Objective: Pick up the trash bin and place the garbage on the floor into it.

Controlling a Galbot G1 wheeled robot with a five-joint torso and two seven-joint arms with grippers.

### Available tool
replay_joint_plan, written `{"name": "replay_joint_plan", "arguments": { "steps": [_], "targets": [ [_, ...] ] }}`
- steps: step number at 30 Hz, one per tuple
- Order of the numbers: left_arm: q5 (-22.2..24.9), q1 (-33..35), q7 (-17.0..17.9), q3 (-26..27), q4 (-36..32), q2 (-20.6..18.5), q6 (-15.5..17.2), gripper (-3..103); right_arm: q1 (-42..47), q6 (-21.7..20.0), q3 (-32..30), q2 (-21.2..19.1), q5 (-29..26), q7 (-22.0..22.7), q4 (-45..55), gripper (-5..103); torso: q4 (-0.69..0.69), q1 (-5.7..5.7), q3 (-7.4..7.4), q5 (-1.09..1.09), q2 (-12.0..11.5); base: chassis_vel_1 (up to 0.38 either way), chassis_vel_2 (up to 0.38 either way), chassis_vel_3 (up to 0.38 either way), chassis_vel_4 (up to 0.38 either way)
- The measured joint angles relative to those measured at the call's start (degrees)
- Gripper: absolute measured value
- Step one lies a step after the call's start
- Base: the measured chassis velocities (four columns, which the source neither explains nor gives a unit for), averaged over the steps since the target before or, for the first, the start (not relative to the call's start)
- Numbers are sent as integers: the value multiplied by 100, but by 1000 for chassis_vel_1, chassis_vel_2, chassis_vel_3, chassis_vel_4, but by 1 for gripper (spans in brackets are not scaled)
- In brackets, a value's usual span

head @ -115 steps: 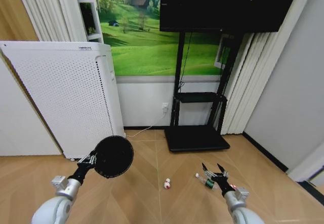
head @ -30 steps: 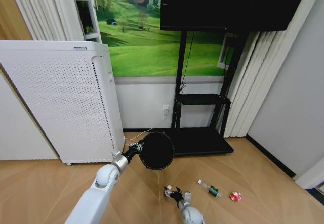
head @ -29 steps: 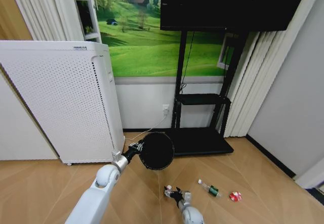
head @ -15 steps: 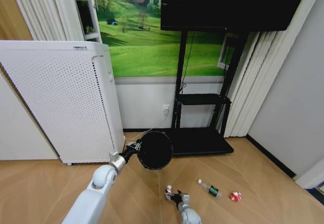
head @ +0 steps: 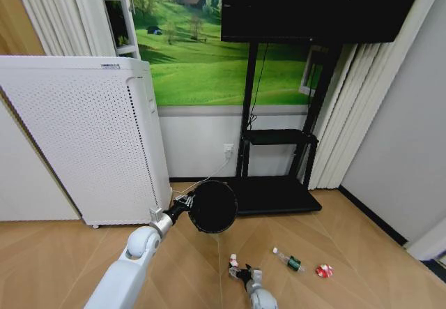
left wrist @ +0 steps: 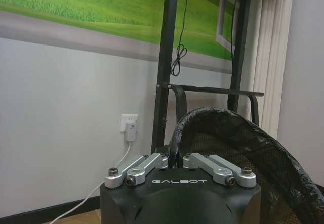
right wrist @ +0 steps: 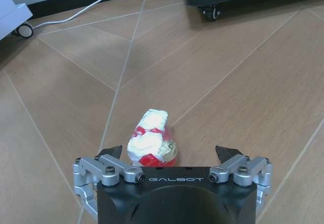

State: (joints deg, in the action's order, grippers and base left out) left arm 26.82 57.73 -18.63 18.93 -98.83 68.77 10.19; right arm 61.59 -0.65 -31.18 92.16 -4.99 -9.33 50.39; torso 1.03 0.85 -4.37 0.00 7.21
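Observation:
My left gripper [head: 182,208] is shut on the rim of the black trash bin [head: 212,206], held out above the floor with its mouth tilted toward me. In the left wrist view the fingers [left wrist: 152,161] clamp the rim of the bin [left wrist: 228,143], which has a black liner. My right gripper [head: 242,273] is low over the floor, open, with a red-and-white piece of garbage [right wrist: 151,143] lying between its fingertips [right wrist: 114,151]. The same piece [head: 233,260] lies just ahead of that gripper. A small green bottle [head: 287,260] and another red-and-white piece [head: 323,270] lie to the right.
A tall white perforated appliance [head: 83,134] stands at the left on castors. The black TV stand base [head: 268,194] sits against the wall behind the bin, and a white cable [right wrist: 76,14] runs along the floor by the skirting.
Since the oldest frame the camera has shifted. My left arm has carried the bin forward and right. My right gripper has gone from the green bottle to the red-and-white piece.

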Motion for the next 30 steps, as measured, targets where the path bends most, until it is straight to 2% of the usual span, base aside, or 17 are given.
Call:
{"name": "replay_joint_plan", "arguments": {
  "steps": [16, 18, 19, 20, 22, 23, 24, 25, 27, 28, 30],
  "targets": [
    [102, -41, 10, -46, -60, -98, 35, 8, -104, 188, -69, -1, 164, -6, -291, 101, 0, 0, 0, 0, 0, 0, 0, 0, 0],
    [102, -40, 14, -45, -59, -95, 36, 8, -174, 332, -111, -2, 238, -3, -473, 89, 0, 0, 0, 0, 0, 0, 0, 0, 0],
    [102, -40, 14, -45, -59, -95, 36, 8, -174, 332, -111, -2, 238, -3, -473, 89, 0, 0, 0, 0, 0, 0, 0, 0, 0],
    [101, -40, 14, -43, -58, -94, 36, 8, -188, 348, -118, -2, 240, 8, -502, 83, 0, 0, 0, -1, 0, 0, 0, 0, 0],
    [101, -39, 13, -38, -58, -94, 36, 8, -194, 363, -122, -2, 241, 16, -523, 83, 0, 0, 0, 0, 0, 0, 0, 0, 0],
    [100, -38, 12, -30, -57, -94, 36, 8, -199, 373, -125, -2, 241, 19, -538, 72, 0, 0, 0, -1, 0, 0, 0, 0, 0],
    [98, -34, 10, -25, -57, -94, 36, 8, -202, 379, -125, -3, 241, 20, -544, 67, 1, 0, 0, -1, 0, 0, 0, 0, 0],
    [98, -34, 10, -25, -57, -94, 36, 8, -202, 379, -125, -3, 241, 20, -544, 67, 1, 0, 0, -1, 0, 0, 0, 0, 0],
    [84, -20, -4, -15, -48, -91, 36, 8, -204, 388, -121, -3, 239, 11, -548, 56, 0, 0, 0, -1, 0, 0, 0, 0, 0],
    [84, -20, -4, -15, -48, -91, 36, 8, -204, 388, -121, -3, 239, 11, -548, 56, 0, 0, 0, -1, 0, 0, 0, 0, 0],
    [74, -11, -10, -15, -40, -81, 37, 8, -205, 396, -113, -3, 233, 2, -552, 45, 0, 0, 0, 0, 0, 0, 0, 0, 0]
  ]
}}
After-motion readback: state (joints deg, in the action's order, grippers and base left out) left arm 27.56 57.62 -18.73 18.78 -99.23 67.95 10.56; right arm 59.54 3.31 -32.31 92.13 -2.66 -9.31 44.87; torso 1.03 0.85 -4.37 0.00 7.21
